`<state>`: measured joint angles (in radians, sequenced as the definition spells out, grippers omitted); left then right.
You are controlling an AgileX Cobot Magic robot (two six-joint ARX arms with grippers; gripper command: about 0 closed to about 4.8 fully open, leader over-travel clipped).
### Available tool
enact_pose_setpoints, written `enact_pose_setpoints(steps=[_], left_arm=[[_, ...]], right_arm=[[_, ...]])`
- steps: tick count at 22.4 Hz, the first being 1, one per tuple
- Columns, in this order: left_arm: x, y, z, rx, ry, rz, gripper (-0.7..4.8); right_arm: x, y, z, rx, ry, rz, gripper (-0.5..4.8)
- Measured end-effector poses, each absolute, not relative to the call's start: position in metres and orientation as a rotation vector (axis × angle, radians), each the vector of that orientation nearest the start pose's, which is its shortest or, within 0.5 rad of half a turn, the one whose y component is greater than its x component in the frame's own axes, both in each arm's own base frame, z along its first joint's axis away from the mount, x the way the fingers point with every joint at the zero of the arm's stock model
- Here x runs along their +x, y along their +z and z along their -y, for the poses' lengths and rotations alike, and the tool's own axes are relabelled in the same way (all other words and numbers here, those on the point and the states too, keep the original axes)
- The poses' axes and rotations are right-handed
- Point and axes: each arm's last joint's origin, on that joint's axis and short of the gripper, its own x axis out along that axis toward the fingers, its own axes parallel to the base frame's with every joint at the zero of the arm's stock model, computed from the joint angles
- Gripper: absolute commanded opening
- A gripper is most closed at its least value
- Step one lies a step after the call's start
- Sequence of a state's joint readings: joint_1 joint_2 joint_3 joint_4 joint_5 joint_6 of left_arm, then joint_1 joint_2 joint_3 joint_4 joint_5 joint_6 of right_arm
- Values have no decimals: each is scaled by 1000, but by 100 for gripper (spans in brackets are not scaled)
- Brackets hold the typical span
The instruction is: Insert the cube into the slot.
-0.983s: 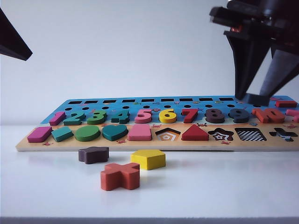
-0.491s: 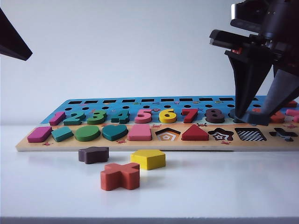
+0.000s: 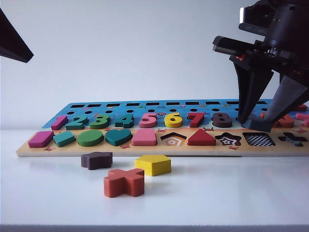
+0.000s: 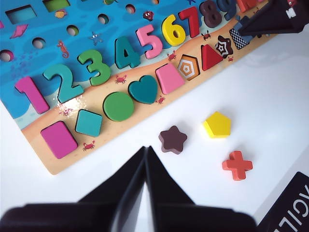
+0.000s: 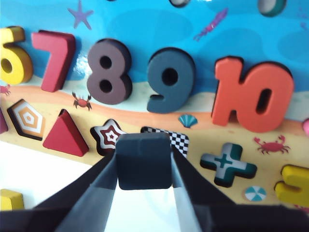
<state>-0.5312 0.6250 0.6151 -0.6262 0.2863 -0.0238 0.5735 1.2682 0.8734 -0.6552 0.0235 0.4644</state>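
Carry step: right pincer [image 5: 144,169] clamps cube [image 5: 144,161], hovering just above slot [image 3: 259,139]. Next, judged: square up, lower in. Left pincer [image 4: 146,166] closed, empty, well apart from slot.

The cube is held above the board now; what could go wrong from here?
The right gripper holds the cube above the slot, seemingly off-centre; it may catch the recess edge and sit tilted. The star recess lies beside it, so the cube could rest across both. The left gripper, shut, hangs away from the board.
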Motion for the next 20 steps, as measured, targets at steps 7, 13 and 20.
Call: enact_pose_setpoints(steps=[7,13,20], left_arm=[[107,259,72,58,-781,-658,9],[107,259,72,58,-781,-658,9],[107,259,72,58,-781,-658,9]], right_arm=[[205,226,-131,81,222,-1115,-8],[205,225,-131,80,220,-1114,-8],[205,225,-131,79,219,-1114,44]])
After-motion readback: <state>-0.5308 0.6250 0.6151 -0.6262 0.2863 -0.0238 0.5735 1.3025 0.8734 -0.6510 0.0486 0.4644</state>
